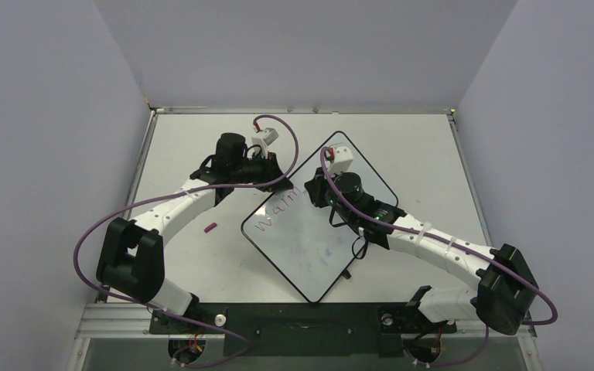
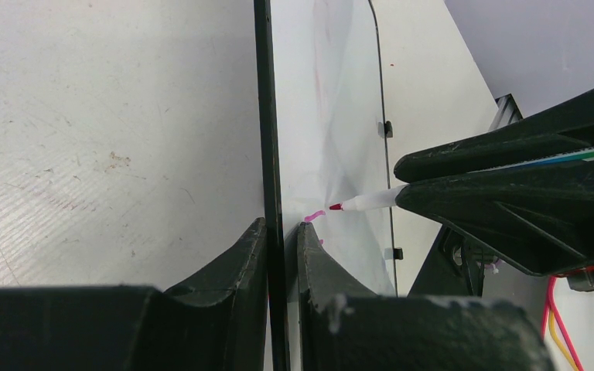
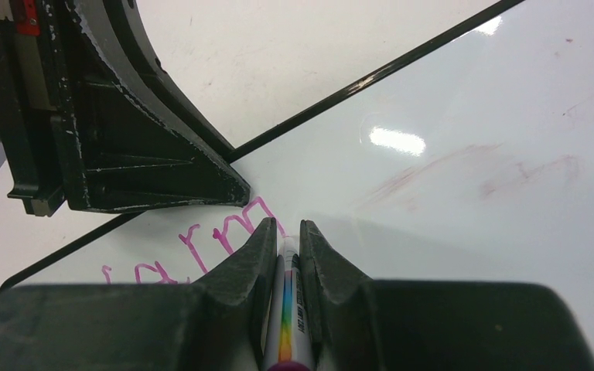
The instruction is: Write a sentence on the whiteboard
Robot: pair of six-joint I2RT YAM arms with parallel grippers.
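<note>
Off-white table [image 1: 418,147] carries one glossy black-rimmed whiteboard [image 1: 309,247], long axis 1-to-7 o'clock; left claw [image 2: 282,224] pinches its rim, right claw [image 3: 285,226] pinches one rainbow-barrelled marker [image 3: 288,309].

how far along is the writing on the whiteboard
Done: the sentence so far reads roughly "Warm" in pink on the whiteboard. In hand: the left pincer is shut on the board's rim, and the right pincer grips the marker, tip by the last letter. Left: likely the remaining words, since below that word the board shows only faint old smudges.
</note>
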